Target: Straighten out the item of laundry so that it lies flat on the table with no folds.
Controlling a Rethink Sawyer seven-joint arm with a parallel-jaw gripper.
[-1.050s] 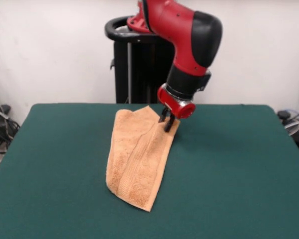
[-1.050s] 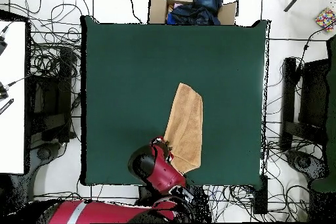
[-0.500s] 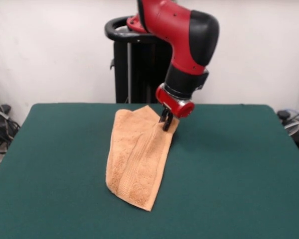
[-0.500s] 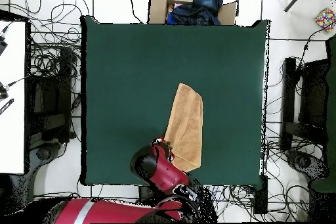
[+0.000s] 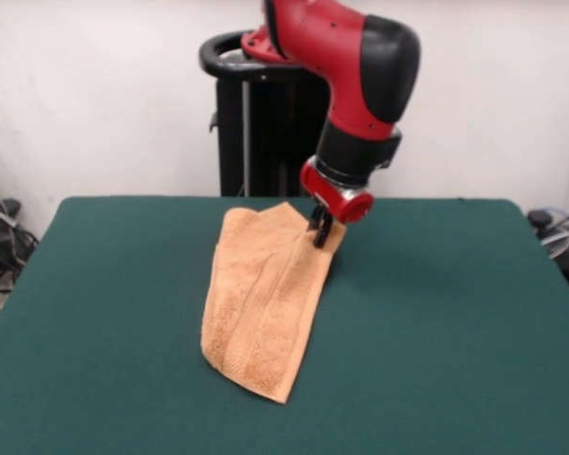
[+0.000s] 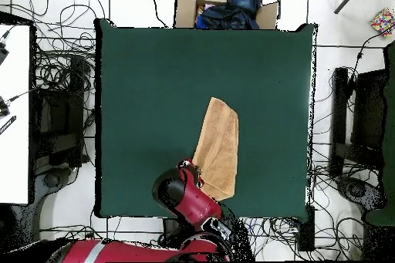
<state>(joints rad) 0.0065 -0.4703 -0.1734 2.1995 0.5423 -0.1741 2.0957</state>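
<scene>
Towel (image 5: 264, 303) lies folded lengthwise on the green worktop (image 5: 455, 322), running from frame center down toward lower center in our front view, long crease showing. Tool (image 5: 320, 231) sits at its upper right corner, tips clenched on that corner as far as we see.

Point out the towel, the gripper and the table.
towel (image 5: 261, 303), front view, middle of the cloth.
gripper (image 5: 320, 234), front view, at its tips on the towel's far edge.
table (image 6: 154, 82), overhead view, bare green cloth.
</scene>
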